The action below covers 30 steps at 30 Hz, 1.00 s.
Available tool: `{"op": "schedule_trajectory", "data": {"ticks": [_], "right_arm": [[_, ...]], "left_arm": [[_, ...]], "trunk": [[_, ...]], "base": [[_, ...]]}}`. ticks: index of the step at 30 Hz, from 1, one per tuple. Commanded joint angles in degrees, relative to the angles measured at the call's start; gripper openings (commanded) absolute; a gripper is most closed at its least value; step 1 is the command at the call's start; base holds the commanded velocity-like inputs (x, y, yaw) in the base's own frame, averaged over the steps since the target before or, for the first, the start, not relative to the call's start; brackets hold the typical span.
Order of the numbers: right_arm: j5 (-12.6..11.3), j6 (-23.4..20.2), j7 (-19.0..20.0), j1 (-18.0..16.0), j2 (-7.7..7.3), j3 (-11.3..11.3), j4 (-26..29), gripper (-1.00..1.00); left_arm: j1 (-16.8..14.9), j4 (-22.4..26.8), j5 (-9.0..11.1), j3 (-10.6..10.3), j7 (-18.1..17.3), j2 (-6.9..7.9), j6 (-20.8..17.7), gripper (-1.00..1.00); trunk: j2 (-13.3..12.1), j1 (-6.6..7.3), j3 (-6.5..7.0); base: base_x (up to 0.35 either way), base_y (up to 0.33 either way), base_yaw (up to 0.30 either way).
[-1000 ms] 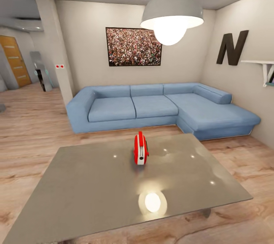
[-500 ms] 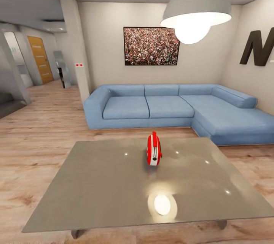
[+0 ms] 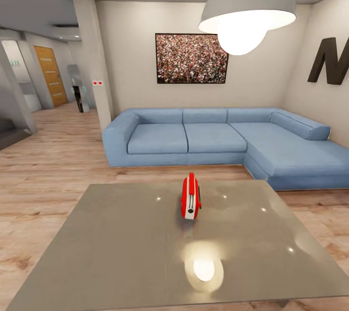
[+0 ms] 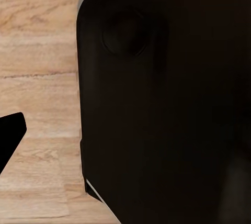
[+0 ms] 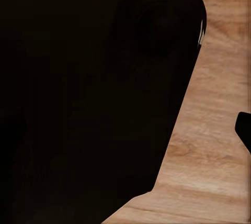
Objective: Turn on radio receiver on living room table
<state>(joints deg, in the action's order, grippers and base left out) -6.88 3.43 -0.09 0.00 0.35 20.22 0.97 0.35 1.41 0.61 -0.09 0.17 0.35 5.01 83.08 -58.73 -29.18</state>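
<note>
Head view — radio receiver (image 3: 190,198) edge-on upon the table (image 3: 121,243), near edge cropped — end effector states indiscernible.

- Blue L-shaped sofa (image 3: 218,139) against the beige wall
- Crowd picture (image 3: 192,58) hung above it
- White dome pendant lamp (image 3: 247,6), lit
- Orange door (image 3: 50,76) down the hallway

I stand in a home's living room: a blue corner sofa (image 3: 218,139), a low table (image 3: 121,253), a framed crowd picture (image 3: 192,58), a hanging lamp (image 3: 248,6), a wood plank floor (image 3: 53,165).
</note>
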Motion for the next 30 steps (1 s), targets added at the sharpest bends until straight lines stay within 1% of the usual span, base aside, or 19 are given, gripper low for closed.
{"op": "schedule_trajectory", "data": {"ticks": [1, 6, 19, 24, 30], "right_arm": [[0.01, 0.0, 0.0, 0.0, 0.0, 0.0, 0.0, 1.0], [0.01, 0.0, 0.0, 0.0, 0.0, 0.0, 0.0, 1.0], [0.0, 0.0, 0.0, 0.0, 0.0, 0.0, 0.0, 1.0], [0.01, 0.02, 0.0, 0.0, 0.0, -0.02, 0.0, 1.0], [0.06, 0.08, 0.0, 0.0, 0.0, -0.06, 0.0, 1.0]], "left_arm": [[0.0, 0.0, 0.0, 0.0, 0.0, 0.0, 0.0, 1.0], [0.0, 0.0, -0.06, -0.06, 0.0, -0.04, 0.06, 1.0], [0.0, 0.0, -0.09, -0.09, 0.0, 0.0, 0.09, 1.0], [0.0, 0.0, -0.03, -0.02, 0.0, 0.0, 0.09, 1.0], [0.0, 0.0, -0.01, 0.0, 0.0, 0.01, 0.09, 1.0]], "trunk": [[0.0, 0.0, 0.0], [0.0, 0.0, 0.0], [0.0, 0.0, 0.0], [0.0, 0.0, 0.0], [0.0, 0.0, 0.0]], "base": [[0.035, -0.031, 0.0], [0.013, -0.094, 0.0], [0.001, -0.251, 0.0], [0.0, -0.055, 0.021], [0.0, -0.008, 0.205]]}}
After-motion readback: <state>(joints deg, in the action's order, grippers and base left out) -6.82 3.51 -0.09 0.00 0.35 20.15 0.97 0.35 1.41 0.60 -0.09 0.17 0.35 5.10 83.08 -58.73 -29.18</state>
